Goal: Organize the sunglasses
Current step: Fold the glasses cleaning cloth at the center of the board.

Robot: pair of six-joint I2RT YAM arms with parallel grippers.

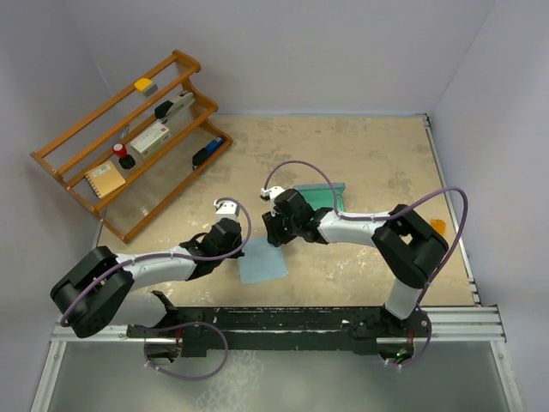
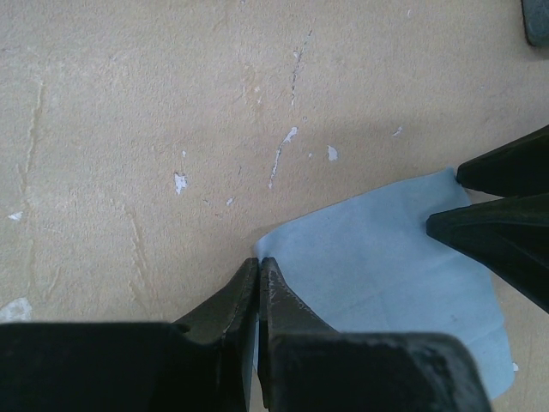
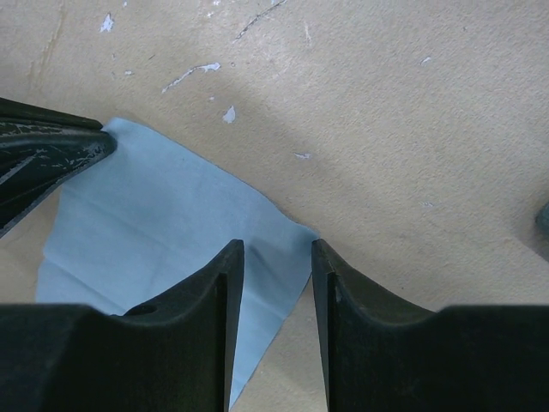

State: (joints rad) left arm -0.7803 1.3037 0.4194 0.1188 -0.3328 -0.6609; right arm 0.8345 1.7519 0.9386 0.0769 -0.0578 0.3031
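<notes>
The left tool [image 2: 259, 263] is pressed together at one corner of a thin, light blue square cloth [image 2: 386, 257] that lies flat on the beige counter [image 2: 129, 129]. I cannot tell whether it pinches the fabric. The right tool [image 3: 274, 251] is partly spread and straddles the neighbouring corner. A flat teal item [image 1: 330, 192] lies behind it, under its arm.

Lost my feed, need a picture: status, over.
Left gripper shut on blue cloth corner. Right gripper open, straddling another corner. No sunglasses in view; teal item beside right arm. Nothing blocking.
</notes>
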